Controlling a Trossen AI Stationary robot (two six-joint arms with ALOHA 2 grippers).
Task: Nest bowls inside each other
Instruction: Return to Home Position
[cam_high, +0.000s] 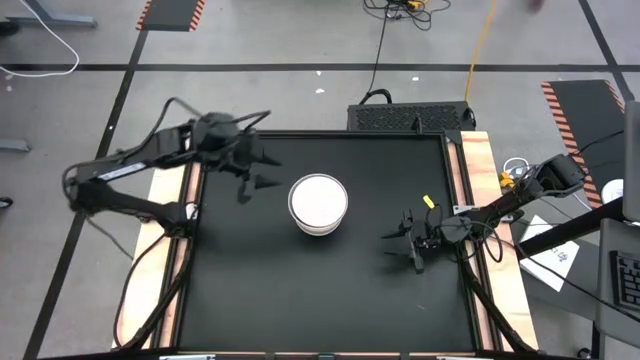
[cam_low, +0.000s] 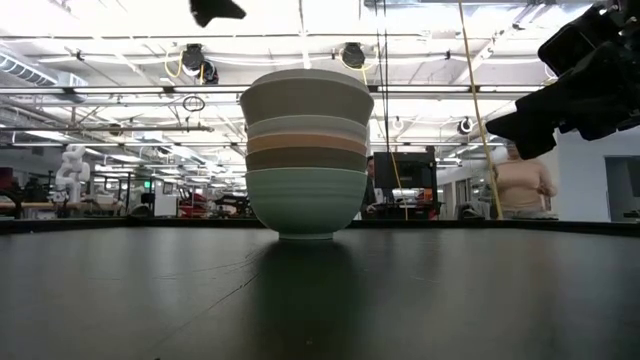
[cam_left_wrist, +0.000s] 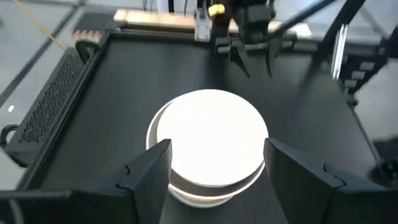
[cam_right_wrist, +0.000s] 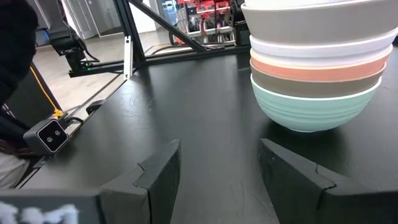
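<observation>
- Left claw (cam_high: 252, 185): fingers spread and holding nothing. It hovers above the table at about 10 o'clock from the stack of bowls (cam_high: 318, 205) and is clear of it, as suits an arm with no load.
- Right claw (cam_high: 407, 250): also spread and empty. It hangs low over the table at about 4 o'clock from the stack, well apart.
- Stack: a single upright column at the centre of the black table (cam_high: 300, 300), touched by neither claw.
- Order, bottom to top: mint bowl (cam_right_wrist: 311, 112), olive bowl (cam_right_wrist: 311, 86), orange bowl (cam_right_wrist: 317, 68), white bowl (cam_right_wrist: 311, 48), grey bowl (cam_right_wrist: 311, 25).
- Each bowl sits inside the one beneath it with only a band of rim showing, which keeps the column level.
- Judgement: nesting appears complete, and only parking the arms is left.
</observation>
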